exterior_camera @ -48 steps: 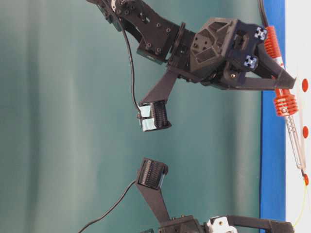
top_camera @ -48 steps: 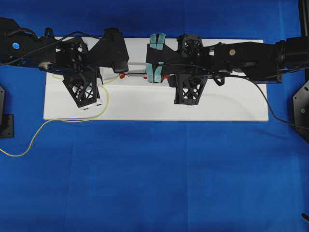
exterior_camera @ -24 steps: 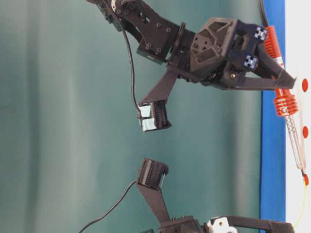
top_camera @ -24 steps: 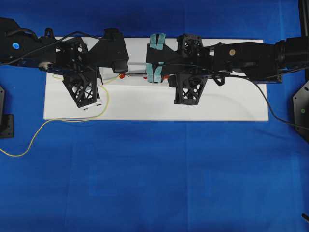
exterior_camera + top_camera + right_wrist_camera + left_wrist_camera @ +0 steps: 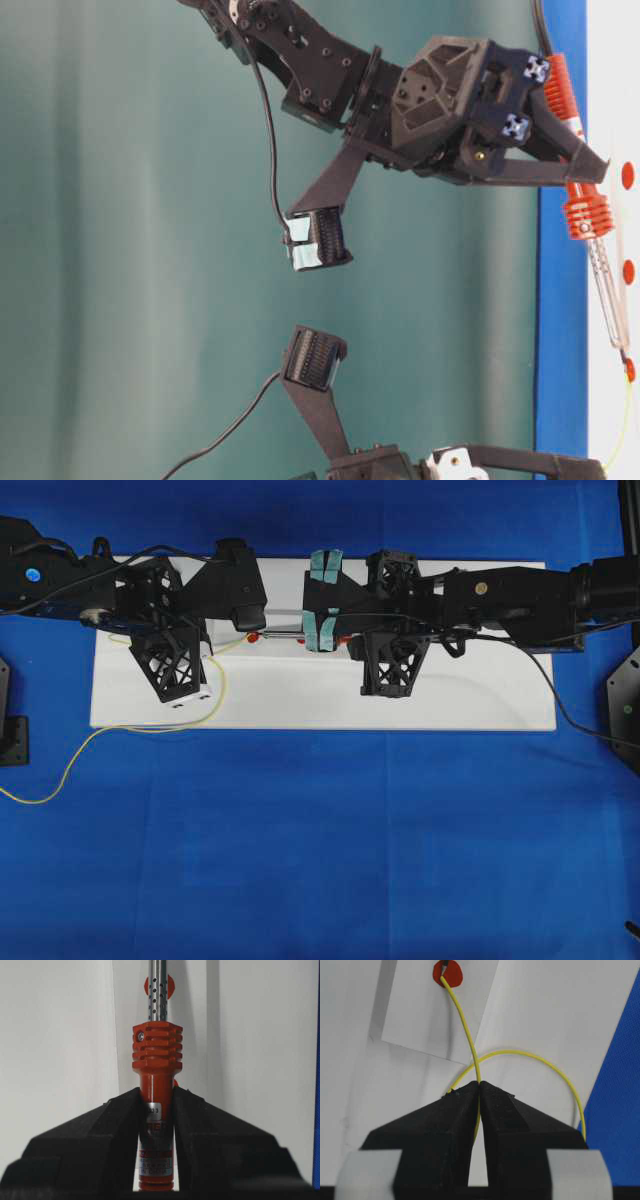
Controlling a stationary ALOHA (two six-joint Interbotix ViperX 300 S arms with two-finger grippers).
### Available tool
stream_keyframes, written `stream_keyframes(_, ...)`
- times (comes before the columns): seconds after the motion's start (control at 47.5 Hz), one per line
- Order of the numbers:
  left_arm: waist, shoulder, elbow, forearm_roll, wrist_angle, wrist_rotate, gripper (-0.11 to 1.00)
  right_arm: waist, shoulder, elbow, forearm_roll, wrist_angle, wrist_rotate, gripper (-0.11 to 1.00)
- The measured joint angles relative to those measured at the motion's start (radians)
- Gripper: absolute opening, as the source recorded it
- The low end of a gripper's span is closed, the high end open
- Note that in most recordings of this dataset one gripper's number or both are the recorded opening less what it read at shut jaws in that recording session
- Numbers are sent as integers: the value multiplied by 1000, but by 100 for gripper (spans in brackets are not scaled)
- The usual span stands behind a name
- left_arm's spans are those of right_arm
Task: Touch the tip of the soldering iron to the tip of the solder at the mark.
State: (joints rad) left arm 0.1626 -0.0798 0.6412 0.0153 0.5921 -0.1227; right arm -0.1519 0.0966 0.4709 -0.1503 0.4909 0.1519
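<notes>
The soldering iron (image 5: 156,1055), red-orange with a ribbed collar and a perforated silver shaft, is clamped by its handle in my right gripper (image 5: 156,1091), which is shut on it. It lies level over the white board, pointing left. My left gripper (image 5: 480,1083) is shut on the thin yellow solder (image 5: 465,1025). The wire's free end rests on the red mark (image 5: 452,976), where the iron's dark tip (image 5: 445,962) meets it. In the overhead view the iron's shaft (image 5: 283,636) runs to that mark (image 5: 253,637), between the two grippers.
The white board (image 5: 480,695) lies on a blue table. Slack solder (image 5: 60,770) loops off the board's left front corner onto the blue. The iron's black cord (image 5: 560,705) trails right. Two more red marks (image 5: 627,175) (image 5: 628,271) sit along the board.
</notes>
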Motion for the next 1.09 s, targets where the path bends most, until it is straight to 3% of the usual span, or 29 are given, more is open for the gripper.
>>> stream_keyframes(0.737, 0, 0, 0, 0, 2, -3, 1, 0, 2, 0, 0, 0, -3, 6)
stream_keyframes(1.095, -18, -146, 58, 0, 15, -18, 1, -2, 2, 0, 0, 0, -8, 6)
